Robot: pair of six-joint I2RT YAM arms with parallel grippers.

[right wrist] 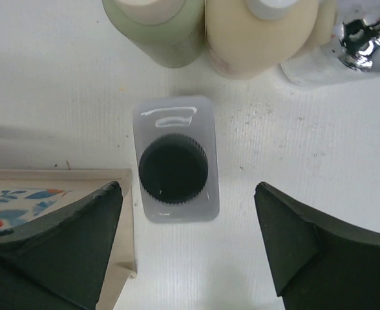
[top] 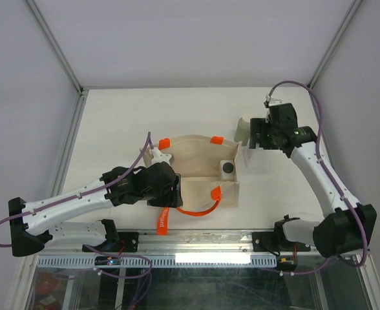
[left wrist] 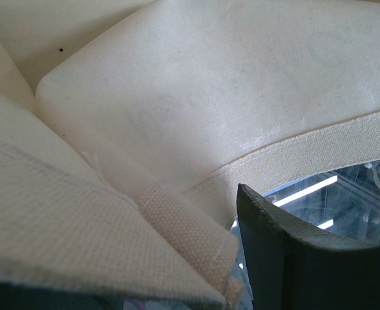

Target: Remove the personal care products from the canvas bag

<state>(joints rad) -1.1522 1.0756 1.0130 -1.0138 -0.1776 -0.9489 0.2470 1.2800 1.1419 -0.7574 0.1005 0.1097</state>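
Top external: a white table [top: 132, 116] stands between grey walls [top: 22, 97]. The left gripper [top: 176, 194] is part open at the canvas bag's rim. The right gripper [top: 253, 143] gapes wide over a dark-capped bottle [right wrist: 175, 169].

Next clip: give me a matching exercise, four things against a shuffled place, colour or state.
1 left end effector
2 right end effector
3 silver bottle
4 bag handle

a open over a dark-capped bottle
b orange
c part open at the canvas bag
d on the table next to the cream bottle

Pairs: 1-c, 2-a, 3-d, 4-b
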